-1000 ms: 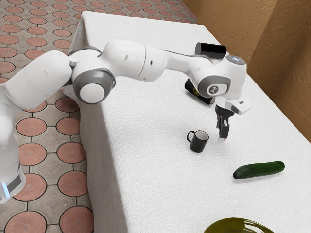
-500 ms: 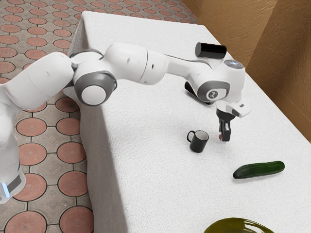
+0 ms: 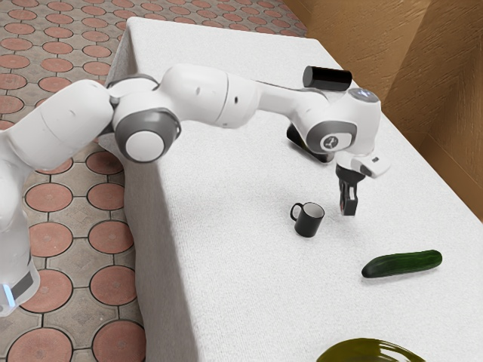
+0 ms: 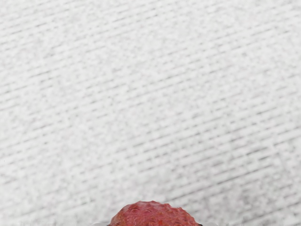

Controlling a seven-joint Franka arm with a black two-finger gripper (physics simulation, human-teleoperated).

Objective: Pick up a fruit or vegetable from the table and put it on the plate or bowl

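Red fruit (image 4: 154, 214) sits clenched in our gripper (image 3: 348, 210), near the black mug (image 3: 308, 219); we should lift clear, pass over the cucumber (image 3: 401, 264), and release low over the green plate (image 3: 364, 345)

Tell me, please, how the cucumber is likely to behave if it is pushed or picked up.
The cucumber looks long and round-bodied, lying on its side, so a sideways push would probably roll it across the tablecloth. Its glossy skin may be slippery. It looks stiff, so it should lift without sagging. The gripper is shut on a red fruit.
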